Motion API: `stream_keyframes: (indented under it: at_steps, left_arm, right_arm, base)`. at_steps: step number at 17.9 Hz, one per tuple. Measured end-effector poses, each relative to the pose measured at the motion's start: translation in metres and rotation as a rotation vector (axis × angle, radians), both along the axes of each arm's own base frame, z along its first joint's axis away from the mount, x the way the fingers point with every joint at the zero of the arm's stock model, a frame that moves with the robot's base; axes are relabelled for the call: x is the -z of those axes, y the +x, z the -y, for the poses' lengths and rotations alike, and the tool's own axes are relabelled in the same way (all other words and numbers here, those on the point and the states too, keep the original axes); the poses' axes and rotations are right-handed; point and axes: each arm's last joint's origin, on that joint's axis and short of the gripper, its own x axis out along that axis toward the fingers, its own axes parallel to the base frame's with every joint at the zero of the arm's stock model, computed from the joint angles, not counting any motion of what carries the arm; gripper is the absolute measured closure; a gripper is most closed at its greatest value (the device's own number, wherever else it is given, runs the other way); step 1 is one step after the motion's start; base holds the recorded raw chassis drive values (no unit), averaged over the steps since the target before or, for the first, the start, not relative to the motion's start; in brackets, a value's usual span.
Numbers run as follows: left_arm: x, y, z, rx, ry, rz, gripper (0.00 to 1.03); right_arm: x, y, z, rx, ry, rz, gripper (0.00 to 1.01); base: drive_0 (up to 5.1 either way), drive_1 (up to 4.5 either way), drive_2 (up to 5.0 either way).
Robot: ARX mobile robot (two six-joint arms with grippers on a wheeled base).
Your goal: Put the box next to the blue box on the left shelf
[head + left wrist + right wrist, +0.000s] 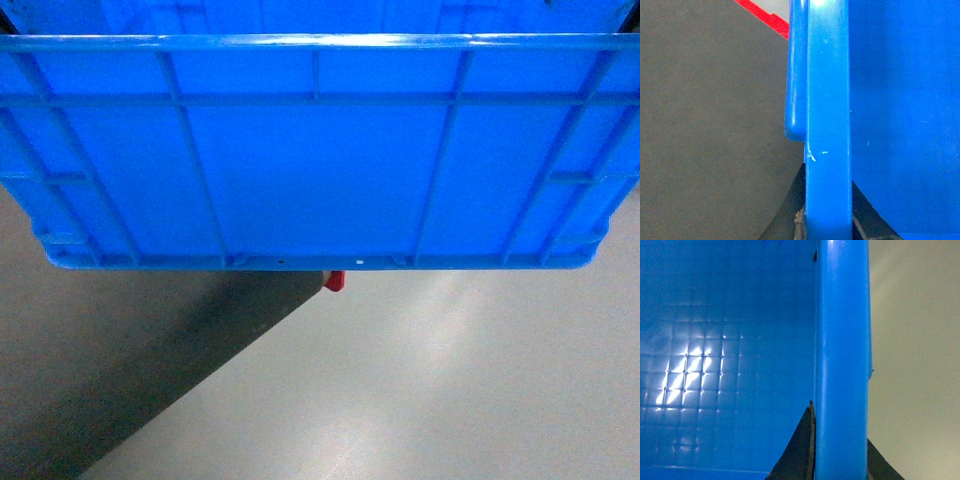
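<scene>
The box fills the upper half of my head view, its ribbed blue wall facing me and its bottom edge hanging clear above the grey floor. I hold it between both arms, one on each side rim.

My left gripper straddles the box's thick rim at 6 o'clock in the left wrist view: one dark finger shows outside the wall, the other inside, both pressed to the plastic. A rounded handle lip juts from the rim toward 9 o'clock.

My right gripper pinches the opposite rim the same way, its dark fingers flanking the wall at 6 o'clock, with the box's gridded inside bottom spread toward 9 o'clock.

A dark floor patch runs from 7 o'clock up to the box's underside. A small red object, perhaps a marking, peeks out just under the bottom edge near centre; a red strip also shows at 12 o'clock in the left wrist view.

No shelf appears in any view.
</scene>
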Motion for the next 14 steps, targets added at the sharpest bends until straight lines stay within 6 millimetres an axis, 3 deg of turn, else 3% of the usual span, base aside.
stream_keyframes:
  at_steps: [14]
  left_arm:
    - [0.0000,0.0000,0.0000,0.000,0.000,0.000,0.96]
  right_arm:
    - [0.0001,0.0000,0.0000,0.000,0.000,-0.001,0.93]
  base:
    - [-1.6,-1.65,-1.6]
